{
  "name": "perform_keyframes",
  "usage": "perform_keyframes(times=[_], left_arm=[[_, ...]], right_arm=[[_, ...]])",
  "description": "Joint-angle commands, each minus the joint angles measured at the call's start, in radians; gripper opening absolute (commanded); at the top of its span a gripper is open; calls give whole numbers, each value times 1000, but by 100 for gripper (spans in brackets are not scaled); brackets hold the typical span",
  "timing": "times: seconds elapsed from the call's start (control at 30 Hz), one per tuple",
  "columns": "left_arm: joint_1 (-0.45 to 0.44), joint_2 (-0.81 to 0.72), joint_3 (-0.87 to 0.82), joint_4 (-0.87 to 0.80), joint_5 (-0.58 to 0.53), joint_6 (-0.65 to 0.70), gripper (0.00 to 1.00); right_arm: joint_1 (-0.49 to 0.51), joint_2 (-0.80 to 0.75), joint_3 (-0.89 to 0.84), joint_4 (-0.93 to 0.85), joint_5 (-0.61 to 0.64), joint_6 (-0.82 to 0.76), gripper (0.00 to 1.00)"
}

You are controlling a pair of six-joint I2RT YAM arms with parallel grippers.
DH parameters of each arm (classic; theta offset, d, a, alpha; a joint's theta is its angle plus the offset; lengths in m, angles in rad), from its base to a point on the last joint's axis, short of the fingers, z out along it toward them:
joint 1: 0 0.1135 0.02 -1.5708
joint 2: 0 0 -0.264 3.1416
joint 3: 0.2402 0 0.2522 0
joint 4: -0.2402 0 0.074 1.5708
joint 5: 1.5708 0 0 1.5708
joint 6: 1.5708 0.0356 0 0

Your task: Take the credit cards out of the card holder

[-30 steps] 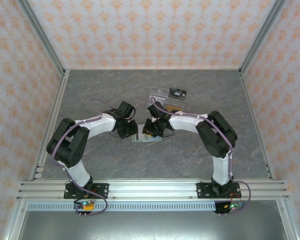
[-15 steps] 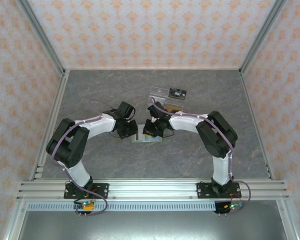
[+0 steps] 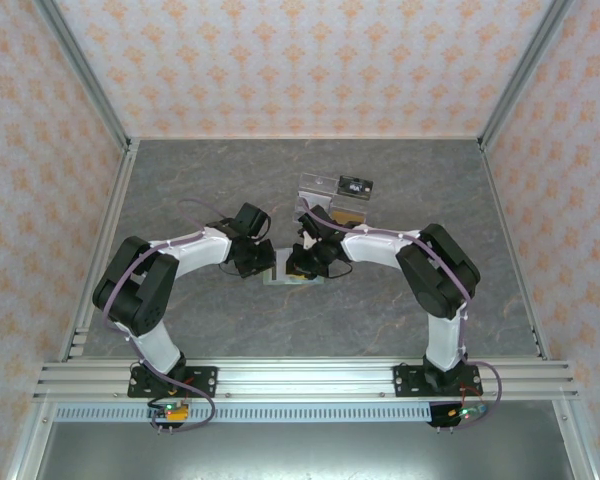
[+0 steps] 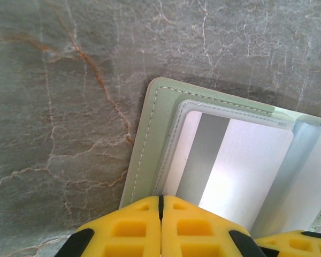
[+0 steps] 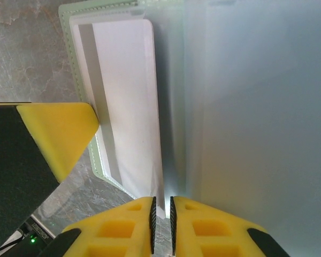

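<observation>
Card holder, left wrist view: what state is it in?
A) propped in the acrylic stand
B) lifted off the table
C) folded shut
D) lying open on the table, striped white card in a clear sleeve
D: the card holder lies open on the table, a white card with a grey stripe showing inside its clear sleeve; the left gripper is shut at its near edge.

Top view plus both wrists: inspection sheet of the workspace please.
Surface: grey marbled tabletop, no spills seen.
Job's things: card holder lies open; white striped card sits in its clear pocket.
Clutter: clear acrylic stand beyond the arms.
Grippers: left gripper shut, at the holder's edge; right gripper closed to a thin gap, apparently on a frosted sleeve.
Cables: purple cable along the left arm, not snagged.
Surroundings: patterned walls, aluminium frame.
</observation>
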Motion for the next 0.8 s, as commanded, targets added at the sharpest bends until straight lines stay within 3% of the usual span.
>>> perform_keyframes(times=[0.0,0.57,0.77], left_arm=[[-4,9,-25,-23,-48,-11,6],[-4,6,-19,-23,-39,-11,6],[-3,2,-17,-22,-37,-11,5]], right_arm=[[-5,-6,-8,-9,-11,-17,17],[-14,54,9,60,-85,-24,18],[-18,53,5,77,-96,-27,11]])
